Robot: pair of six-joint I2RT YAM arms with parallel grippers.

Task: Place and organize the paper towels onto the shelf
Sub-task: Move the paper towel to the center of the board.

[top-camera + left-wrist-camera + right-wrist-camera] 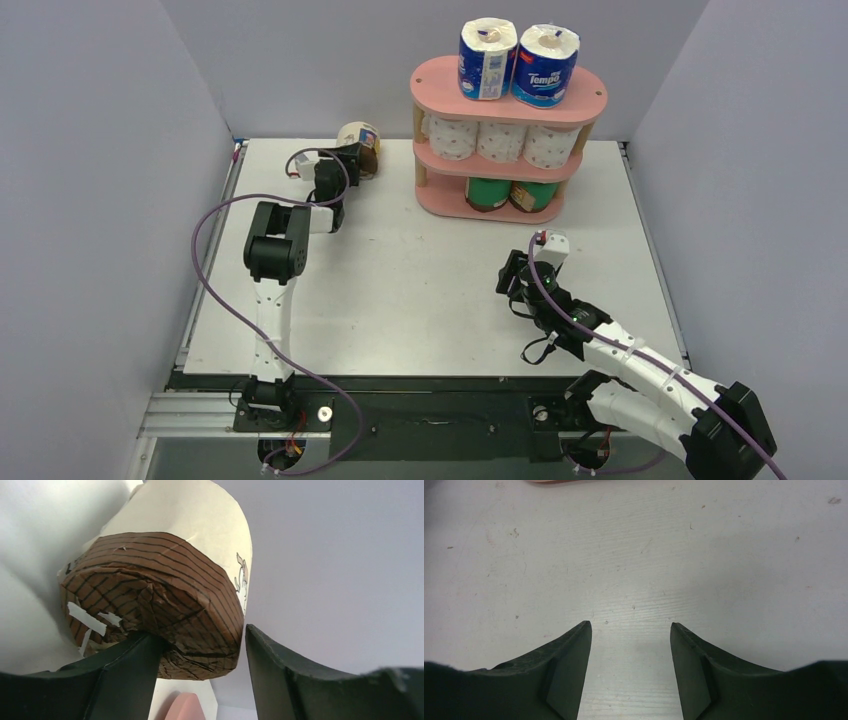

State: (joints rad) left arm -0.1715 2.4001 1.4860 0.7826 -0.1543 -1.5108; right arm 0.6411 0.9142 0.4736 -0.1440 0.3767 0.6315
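You have two blue rolls, three white rolls, two green rolls, one cream roll, one shelf.

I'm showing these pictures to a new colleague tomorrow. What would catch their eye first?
First, the pink shelf at the table's far side, nearly stocked: two blue-white rolls on top, three white dotted rolls in the middle, two green-wrapped rolls at the bottom. Next, the lone cream-wrapped roll at the far left, with the left hand at it, one finger at the middle of its brown end, the other outside its edge. The right hand hangs open over bare table.
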